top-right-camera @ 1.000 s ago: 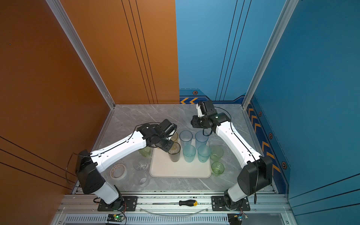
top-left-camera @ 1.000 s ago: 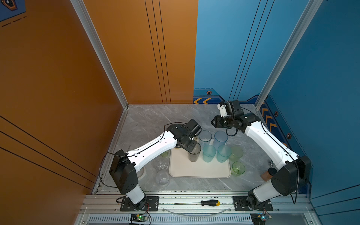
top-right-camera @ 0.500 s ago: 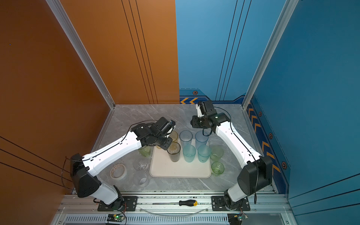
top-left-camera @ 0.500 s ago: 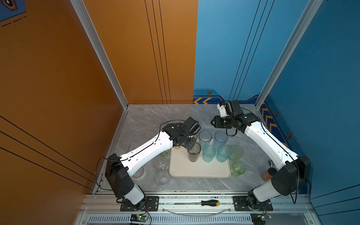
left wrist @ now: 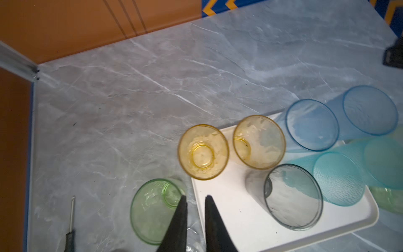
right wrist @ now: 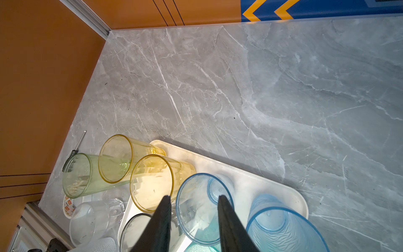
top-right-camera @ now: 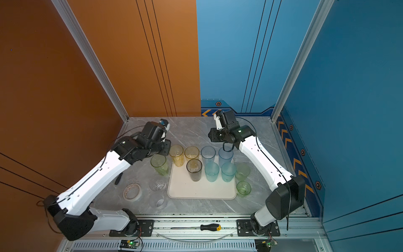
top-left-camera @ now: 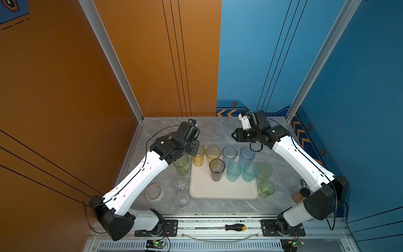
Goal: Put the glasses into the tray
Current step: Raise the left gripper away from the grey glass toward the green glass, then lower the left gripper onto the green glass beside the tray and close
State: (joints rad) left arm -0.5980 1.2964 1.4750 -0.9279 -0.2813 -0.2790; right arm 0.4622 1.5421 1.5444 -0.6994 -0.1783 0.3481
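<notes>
Six glasses stand upright on the tray — a smoky grey glass, two teal, two blue, one yellow. Another yellow glass sits at its far left corner; whether on the rim or off it, I cannot tell. Five more stand on the worktop to either side. The left gripper shows only a narrow gap and holds nothing, above the tray's left edge beside the tall green glass. The right gripper stands moderately open — empty, hovering over the far blue glass, touching nothing.
</notes>
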